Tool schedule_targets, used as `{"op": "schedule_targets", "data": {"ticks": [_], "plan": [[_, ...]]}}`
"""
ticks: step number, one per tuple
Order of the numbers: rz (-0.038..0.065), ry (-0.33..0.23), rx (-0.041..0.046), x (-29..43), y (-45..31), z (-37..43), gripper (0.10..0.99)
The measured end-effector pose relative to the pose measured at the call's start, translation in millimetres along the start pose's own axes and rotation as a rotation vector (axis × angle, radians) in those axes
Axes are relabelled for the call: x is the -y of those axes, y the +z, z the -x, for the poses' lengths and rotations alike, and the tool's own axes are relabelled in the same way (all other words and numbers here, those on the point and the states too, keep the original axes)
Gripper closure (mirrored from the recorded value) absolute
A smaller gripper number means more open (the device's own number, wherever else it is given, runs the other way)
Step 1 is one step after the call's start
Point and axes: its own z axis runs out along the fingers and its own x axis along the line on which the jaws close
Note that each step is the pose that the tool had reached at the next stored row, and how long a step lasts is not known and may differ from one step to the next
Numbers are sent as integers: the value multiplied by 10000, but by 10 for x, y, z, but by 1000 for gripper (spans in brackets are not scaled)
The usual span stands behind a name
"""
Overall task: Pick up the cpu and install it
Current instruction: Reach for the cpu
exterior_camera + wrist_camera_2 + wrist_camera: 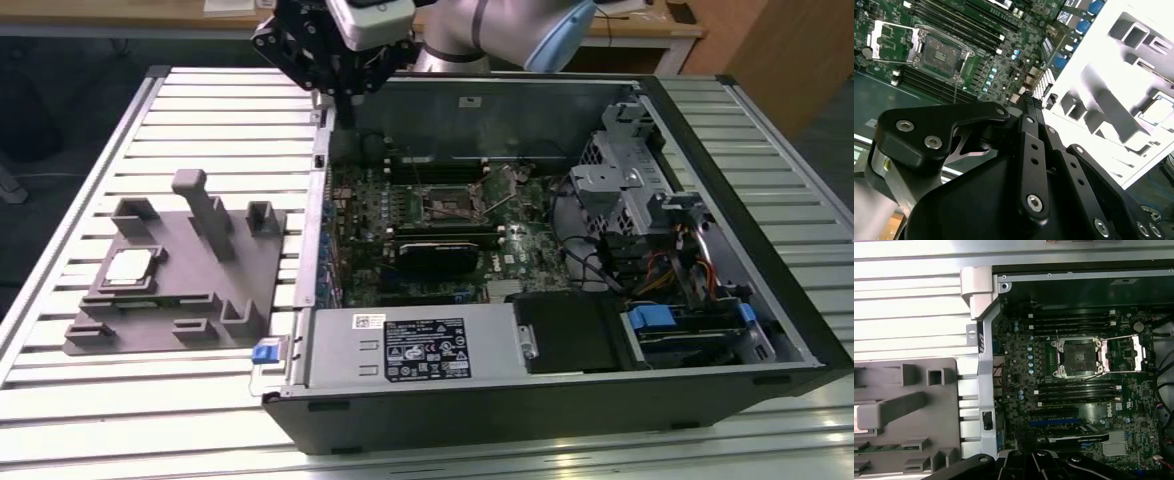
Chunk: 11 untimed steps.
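Grey tray holds the cpu in the exterior view; the first wrist view shows the open socket. The gripper is closed and empty.

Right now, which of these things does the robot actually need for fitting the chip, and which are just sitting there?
Part of the job:
- cpu, lying in the grey holder
- open socket on the green board
- tool, near the computer case's rim

Just lying about:
- silver power-supply box
- black block below the socket
- drive cage
- slatted table
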Motion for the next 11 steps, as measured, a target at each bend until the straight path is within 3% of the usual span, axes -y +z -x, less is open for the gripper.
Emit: {"op": "schedule_targets", "data": {"ticks": [11], "plan": [[1, -1, 16, 15, -6, -202, 980]]}}
